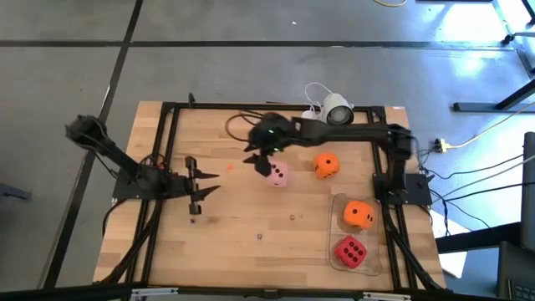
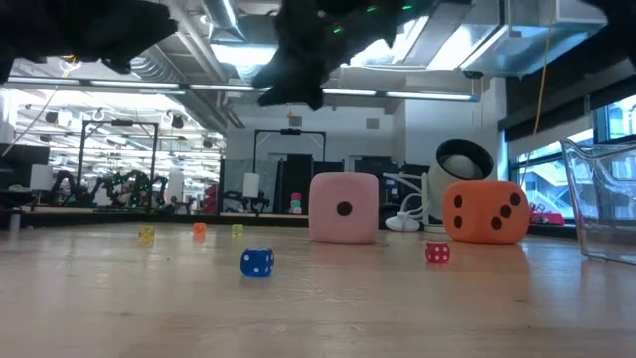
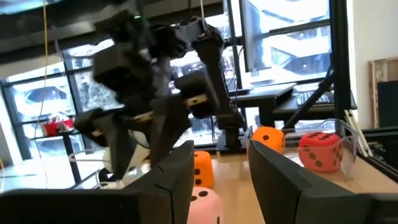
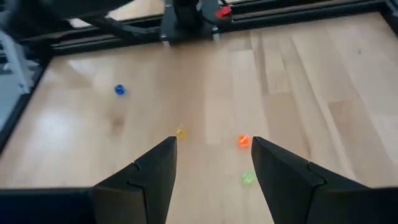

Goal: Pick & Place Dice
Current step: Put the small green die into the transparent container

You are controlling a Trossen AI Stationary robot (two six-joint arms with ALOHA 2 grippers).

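The pale pink die [image 1: 279, 175] [image 2: 344, 207] sits on the table's far middle. One orange die [image 1: 326, 165] [image 2: 485, 211] rests on the wood to its right. A second orange die [image 1: 359, 214] [image 3: 268, 138] and the red die [image 1: 350, 251] [image 3: 320, 151] lie inside a clear container [image 1: 336, 224]. My right gripper [image 1: 261, 164] [image 4: 214, 155] is open. It hangs above the table just left of the pink die, high in the low view [image 2: 298, 70]. My left gripper [image 1: 205, 186] [image 3: 221, 180] is open over the table's left middle and points at the pink die [image 3: 202, 205].
Small dice are scattered on the wood: blue [image 2: 256, 262] [image 4: 119, 89], red [image 2: 437, 253], yellow [image 4: 180, 132], orange [image 4: 243, 141] and green [image 4: 248, 178]. A white round camera [image 1: 337, 109] with its cable stands at the far edge. A black frame [image 1: 167, 150] runs around the table.
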